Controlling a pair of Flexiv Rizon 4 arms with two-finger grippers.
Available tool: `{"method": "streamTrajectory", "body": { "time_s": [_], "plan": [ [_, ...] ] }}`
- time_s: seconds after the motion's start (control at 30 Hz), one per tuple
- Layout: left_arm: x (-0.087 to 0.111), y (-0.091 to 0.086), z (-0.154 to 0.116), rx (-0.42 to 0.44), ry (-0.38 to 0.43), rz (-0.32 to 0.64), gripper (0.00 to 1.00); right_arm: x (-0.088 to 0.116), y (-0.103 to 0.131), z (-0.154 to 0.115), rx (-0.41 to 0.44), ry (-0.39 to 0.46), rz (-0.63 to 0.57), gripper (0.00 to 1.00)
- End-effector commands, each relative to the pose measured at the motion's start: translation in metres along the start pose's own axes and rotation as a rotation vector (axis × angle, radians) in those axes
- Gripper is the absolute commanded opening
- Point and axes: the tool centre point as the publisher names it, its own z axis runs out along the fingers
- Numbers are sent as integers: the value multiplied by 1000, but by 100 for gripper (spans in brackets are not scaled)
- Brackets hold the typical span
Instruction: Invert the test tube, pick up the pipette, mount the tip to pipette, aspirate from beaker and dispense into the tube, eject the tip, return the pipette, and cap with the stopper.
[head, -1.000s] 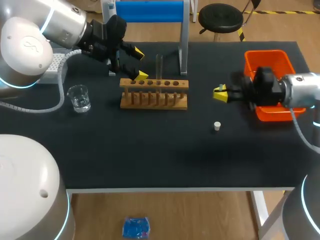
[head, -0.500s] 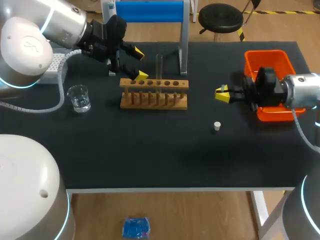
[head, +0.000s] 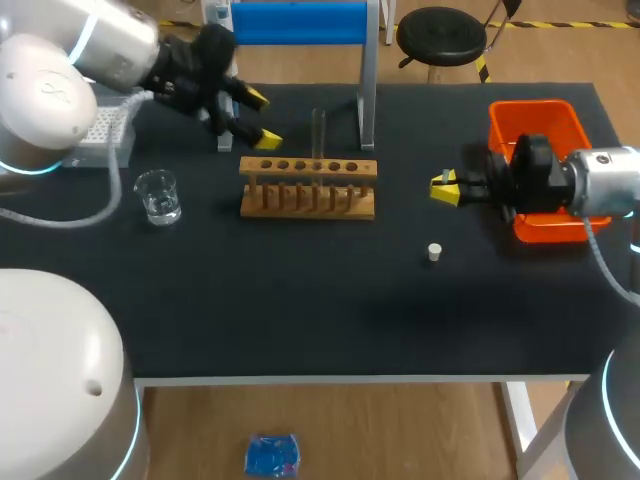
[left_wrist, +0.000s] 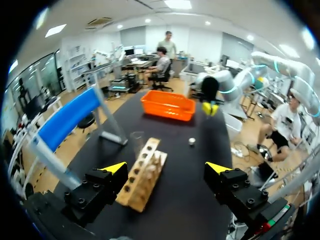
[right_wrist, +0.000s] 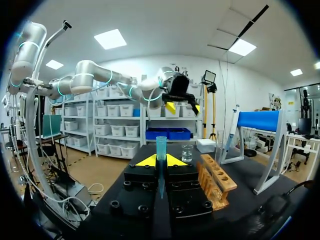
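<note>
A clear test tube (head: 319, 134) stands upright in the wooden rack (head: 308, 187), which also shows ahead of my left gripper (left_wrist: 142, 175) with the tube (left_wrist: 136, 143) at its far side. My left gripper (head: 259, 118) hovers open and empty behind the rack's left end. A beaker (head: 158, 195) with clear liquid sits left of the rack. The white stopper (head: 434, 252) lies on the mat to the rack's right. My right gripper (head: 443, 187) hangs right of the rack, shut on a slim teal pipette tip (right_wrist: 161, 152) that stands upright between its fingers.
An orange bin (head: 502, 124) sits at the right under my right arm. A white tip box (head: 108, 133) stands at the far left. A metal stand with a blue top (head: 367, 95) rises behind the rack. The mat's front half is bare.
My left gripper has drawn back and to the left, away from the rack's left end. My right gripper shifted slightly right, then held still, with the tip in it.
</note>
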Motion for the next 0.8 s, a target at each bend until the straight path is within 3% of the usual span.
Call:
{"method": "streamTrajectory", "body": {
  "time_s": [0.03, 0.27, 0.47, 0.67, 0.8],
  "plan": [
    [-38, 20, -34, -23, -106, -101, 100, 0, 0, -1, 1, -1, -1, 0],
    [-119, 50, -82, -69, -229, -222, 100, 0, 0, -1, 1, -1, -1, 0],
    [-175, 58, -101, -97, -354, -326, 100, 0, 0, -1, 1, -1, -1, 0],
    [-199, 51, -102, -98, -510, -453, 100, 0, 0, -1, 1, -1, -1, 0],
    [-190, 33, -95, 0, -587, -491, 100, 0, 0, -1, 1, -1, -1, 0]
  ]
}}
